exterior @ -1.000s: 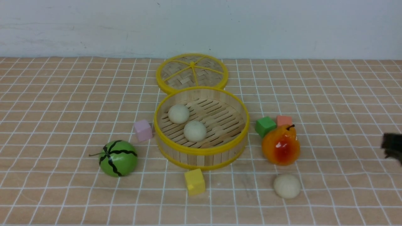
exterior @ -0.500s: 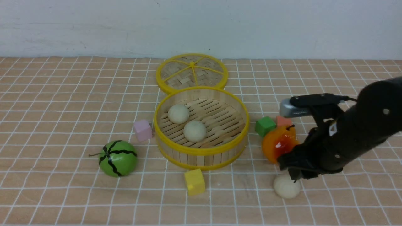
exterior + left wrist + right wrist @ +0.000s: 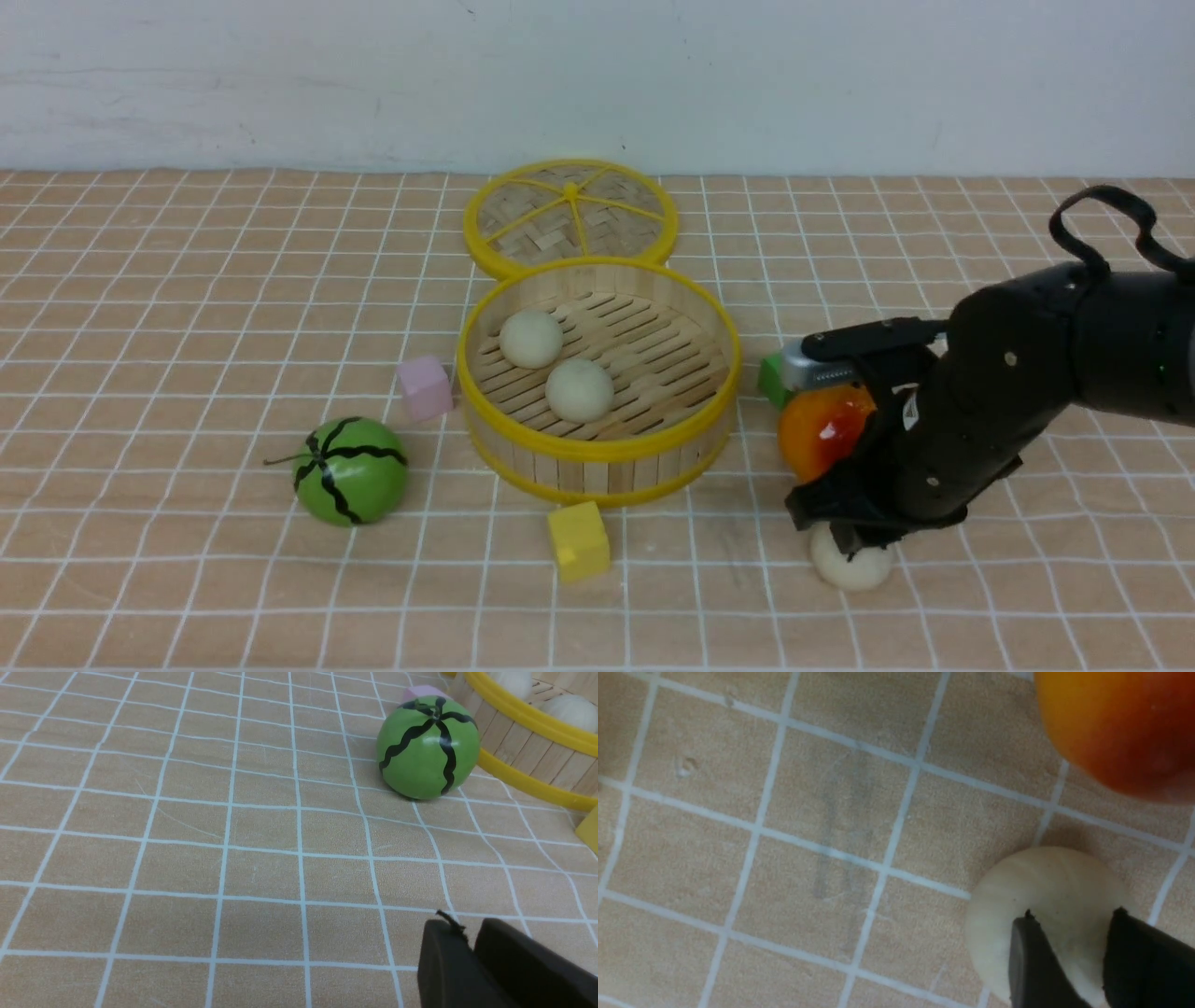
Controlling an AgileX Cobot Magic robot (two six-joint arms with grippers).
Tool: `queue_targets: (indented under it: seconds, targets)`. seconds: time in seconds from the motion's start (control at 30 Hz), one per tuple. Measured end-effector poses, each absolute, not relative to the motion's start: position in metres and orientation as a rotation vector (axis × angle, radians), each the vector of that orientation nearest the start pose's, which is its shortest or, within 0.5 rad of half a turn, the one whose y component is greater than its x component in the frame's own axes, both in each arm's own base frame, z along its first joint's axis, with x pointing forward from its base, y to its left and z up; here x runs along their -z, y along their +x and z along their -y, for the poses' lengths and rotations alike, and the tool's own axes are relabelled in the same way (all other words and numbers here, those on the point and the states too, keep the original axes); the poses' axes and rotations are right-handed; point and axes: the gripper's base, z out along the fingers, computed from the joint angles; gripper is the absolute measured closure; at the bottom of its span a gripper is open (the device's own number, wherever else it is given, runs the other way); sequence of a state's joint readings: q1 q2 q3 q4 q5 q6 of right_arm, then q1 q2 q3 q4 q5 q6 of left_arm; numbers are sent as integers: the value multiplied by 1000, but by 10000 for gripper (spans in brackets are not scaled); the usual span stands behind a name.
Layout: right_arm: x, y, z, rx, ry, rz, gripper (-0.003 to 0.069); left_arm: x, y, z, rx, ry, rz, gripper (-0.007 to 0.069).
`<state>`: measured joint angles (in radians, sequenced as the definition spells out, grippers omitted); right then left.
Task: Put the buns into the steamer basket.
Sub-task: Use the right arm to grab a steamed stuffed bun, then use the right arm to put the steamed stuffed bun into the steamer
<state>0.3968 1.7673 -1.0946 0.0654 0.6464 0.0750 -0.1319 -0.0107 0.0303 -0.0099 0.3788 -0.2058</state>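
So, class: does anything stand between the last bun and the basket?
Nothing visible blocks the direct line from the bun to the basket. The pear and yellow cube sit on either side of it.

The right arm (image 3: pixel 1008 364) is matte black, with rounded joints, small round screws, a looping black cable (image 3: pixel 1102 210) and 1 silver-grey cylinder (image 3: pixel 817 367).
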Motion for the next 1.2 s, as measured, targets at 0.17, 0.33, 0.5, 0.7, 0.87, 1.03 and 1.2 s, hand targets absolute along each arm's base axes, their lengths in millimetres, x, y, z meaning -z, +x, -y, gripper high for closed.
queue_targets:
  seconds: [0.17,0.33,0.5,0.7,0.87,1.03,1.2]
  targets:
    - [-181,319,-137,-176,-388,-2799,493,-170,52,7,241,-76,-1888,533]
    - [-185,321,-139,-183,-384,-2810,650,-170,52,7,241,-76,-1888,530]
    - [-209,326,-151,-315,-355,-2861,657,-170,52,7,241,-76,-1888,523]
    - [-259,347,-176,-597,-354,-2709,657,-170,52,7,241,-76,-1888,522]
    - [-288,369,-185,-628,-332,-2539,657,-170,52,7,241,-76,-1888,517]
    - [-274,401,-194,-591,-312,-2450,657,-170,52,7,241,-76,-1888,515]
    - [-231,422,-199,-541,-286,-2460,645,-170,52,7,241,-76,-1888,512]
